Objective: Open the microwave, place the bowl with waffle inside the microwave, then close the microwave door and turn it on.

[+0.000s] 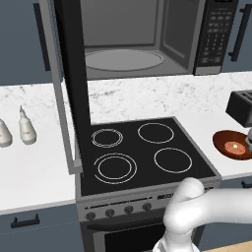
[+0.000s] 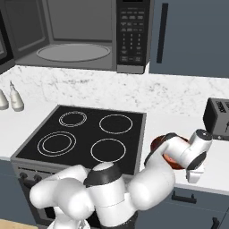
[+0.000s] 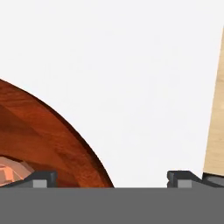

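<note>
One microwave (image 1: 147, 39) sits above the stove (image 1: 142, 152), long axis left to right, cavity facing out, keypad at its right. Its microwave door (image 1: 74, 83) is swung fully open at the left, edge-on toward the room. On the white counter (image 2: 197, 112) right of the stove rests the bowl (image 1: 232, 144), upright, holding the waffle (image 1: 235, 147). The gripper (image 3: 111, 177) hangs over the bowl's rim, jaws spread wide, holding nothing.

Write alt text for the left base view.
A microwave hangs open above a black stove, its door swung out to the left. On the white counter at right sits a brown bowl holding a waffle, beside a toaster.
</note>
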### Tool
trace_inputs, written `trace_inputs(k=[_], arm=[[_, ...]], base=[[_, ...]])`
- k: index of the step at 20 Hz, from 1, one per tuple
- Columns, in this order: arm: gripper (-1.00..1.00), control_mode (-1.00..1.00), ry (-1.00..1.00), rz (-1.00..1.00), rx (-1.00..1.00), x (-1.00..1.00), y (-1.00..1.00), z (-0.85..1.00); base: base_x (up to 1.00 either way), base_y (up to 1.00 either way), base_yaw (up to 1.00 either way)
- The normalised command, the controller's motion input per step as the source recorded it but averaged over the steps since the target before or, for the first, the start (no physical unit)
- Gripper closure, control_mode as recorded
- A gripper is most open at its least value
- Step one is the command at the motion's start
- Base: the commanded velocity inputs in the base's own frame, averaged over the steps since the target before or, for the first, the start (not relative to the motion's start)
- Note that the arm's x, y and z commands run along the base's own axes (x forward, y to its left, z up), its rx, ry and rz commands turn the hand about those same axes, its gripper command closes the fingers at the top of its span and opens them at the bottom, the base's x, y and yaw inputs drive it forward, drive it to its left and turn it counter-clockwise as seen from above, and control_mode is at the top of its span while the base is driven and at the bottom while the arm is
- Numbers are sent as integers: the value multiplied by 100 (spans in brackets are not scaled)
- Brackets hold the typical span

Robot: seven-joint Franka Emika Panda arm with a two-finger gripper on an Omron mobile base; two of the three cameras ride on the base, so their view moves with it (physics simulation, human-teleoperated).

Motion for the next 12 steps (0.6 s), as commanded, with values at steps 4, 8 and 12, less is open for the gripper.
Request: trace_inputs(k=[4, 8, 12], arm=[[-100, -100, 0, 0, 0, 12, 20, -18], [-100, -100, 0, 0, 0, 12, 35, -30], [100, -100, 0, 0, 0, 0, 44, -13]], base=[[0, 0, 0], [0, 0, 0], [0, 0, 0]])
